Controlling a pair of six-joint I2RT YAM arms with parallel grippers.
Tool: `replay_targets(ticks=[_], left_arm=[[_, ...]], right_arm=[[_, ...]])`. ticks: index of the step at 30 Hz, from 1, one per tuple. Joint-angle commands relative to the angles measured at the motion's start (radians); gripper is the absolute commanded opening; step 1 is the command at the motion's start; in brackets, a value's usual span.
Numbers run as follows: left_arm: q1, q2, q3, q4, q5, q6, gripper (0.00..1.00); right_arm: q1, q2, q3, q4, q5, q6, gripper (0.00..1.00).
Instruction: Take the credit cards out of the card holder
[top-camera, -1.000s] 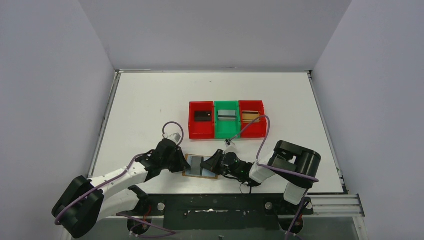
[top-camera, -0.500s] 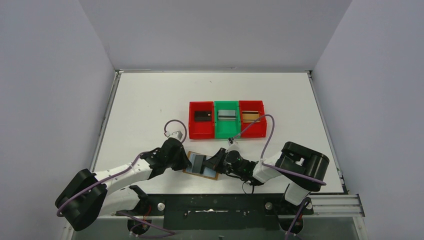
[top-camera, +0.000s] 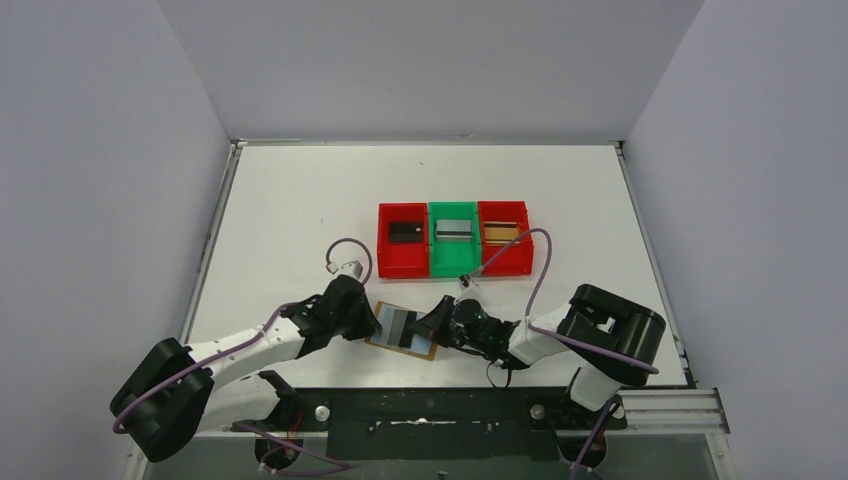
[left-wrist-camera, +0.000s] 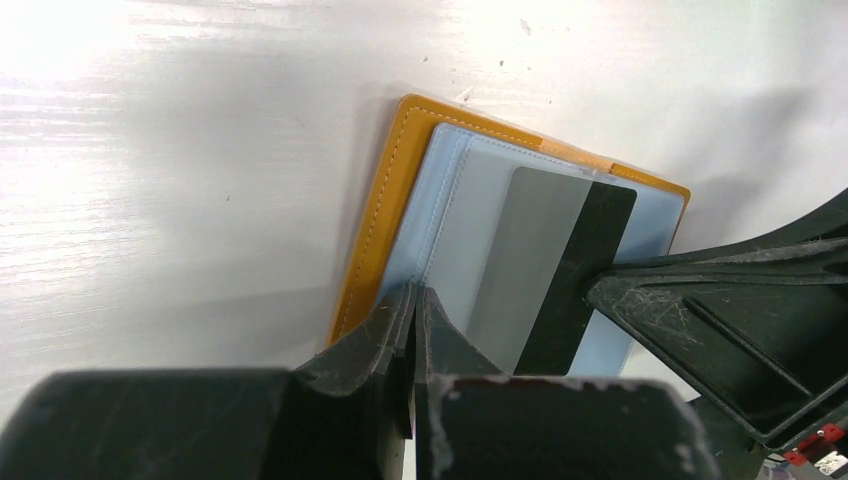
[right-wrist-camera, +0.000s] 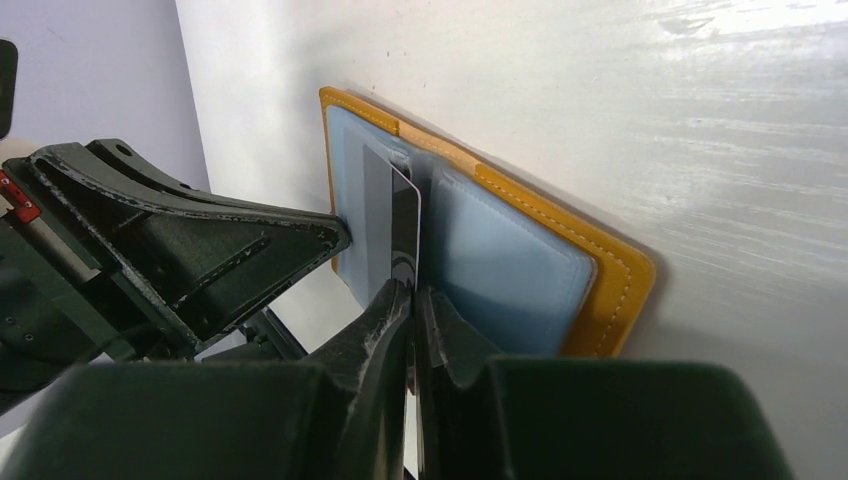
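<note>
Card holder (top-camera: 402, 331), 1: open flat, lower centre. Bins (top-camera: 452, 264), 3, one credit card (top-camera: 404, 231) each. Fourth card (left-wrist-camera: 540, 265), grey-black, in holder pocket, nipped by closed right gripper (right-wrist-camera: 412, 295). Left gripper (left-wrist-camera: 412, 300) closed, tips on holder.

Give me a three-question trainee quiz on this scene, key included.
1. True or false: the card holder lies open on the table.
2. The right gripper is shut on: A the grey card, B the card holder's cover, C nothing.
3. Fill in: the middle bin of the row is coloured ____.
Key: 1 true; 2 A; 3 green.
</note>
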Motion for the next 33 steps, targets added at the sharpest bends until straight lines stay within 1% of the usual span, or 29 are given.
replay_targets(ticks=[1,6,9,11,14,17,23,29,31,33], left_arm=[[0.001,0.007,-0.001,-0.085,-0.039,0.04,0.0],[-0.008,0.022,0.007,-0.061,0.0,0.053,0.0],[-0.013,0.029,0.008,-0.062,0.002,0.053,0.0],[-0.015,0.027,0.004,-0.069,-0.001,0.05,0.0],[-0.015,0.015,-0.001,-0.08,-0.015,0.043,0.0],[-0.015,-0.005,-0.004,-0.082,-0.025,0.034,0.0],[-0.015,-0.05,0.031,-0.112,-0.032,0.03,0.0],[-0.015,-0.099,0.052,-0.107,-0.032,0.025,0.11],[-0.016,-0.1,0.067,-0.131,-0.037,0.026,0.13],[-0.016,-0.109,0.082,-0.162,-0.063,0.025,0.17]], right_arm=[[-0.002,-0.024,-0.007,-0.004,0.023,-0.011,0.08],[0.001,0.036,0.018,0.08,0.007,-0.006,0.17],[0.004,0.073,0.024,0.133,0.004,0.008,0.17],[0.008,0.089,0.014,0.175,0.003,0.019,0.16],[0.01,0.091,-0.018,0.228,0.014,0.035,0.06],[0.013,0.068,-0.056,0.234,0.031,0.047,0.0],[0.009,0.029,-0.083,0.193,0.03,0.043,0.0],[-0.003,0.036,-0.046,0.152,-0.017,0.001,0.0],[-0.007,0.035,-0.043,0.135,-0.017,-0.008,0.0],[-0.02,0.041,-0.038,0.131,-0.037,-0.017,0.0]])
